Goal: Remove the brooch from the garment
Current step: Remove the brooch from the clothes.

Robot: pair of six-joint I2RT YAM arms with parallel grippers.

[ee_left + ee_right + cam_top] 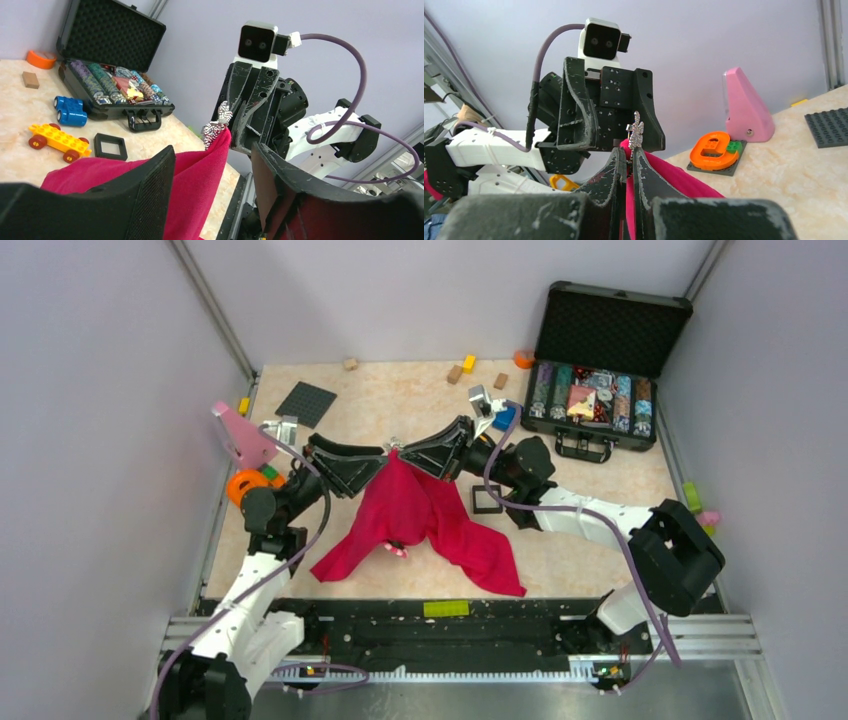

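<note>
My right jaws pinched one red garment (420,515) under one silvery pin (636,131). My left jaws gaped opposite; one brooch (398,551) lay just ahead.

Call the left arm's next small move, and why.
Probably ease the left gripper forward and close on the silver brooch: its jaws stand open with the brooch just ahead between them, while the right gripper pinches the red garment right beside it, holding that peak up.

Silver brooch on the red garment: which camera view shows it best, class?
Left wrist view: the silver brooch shows large and glittering at the garment's lifted tip. The right wrist view shows it narrow, above the shut right gripper. The top view gives only a speck.
</note>
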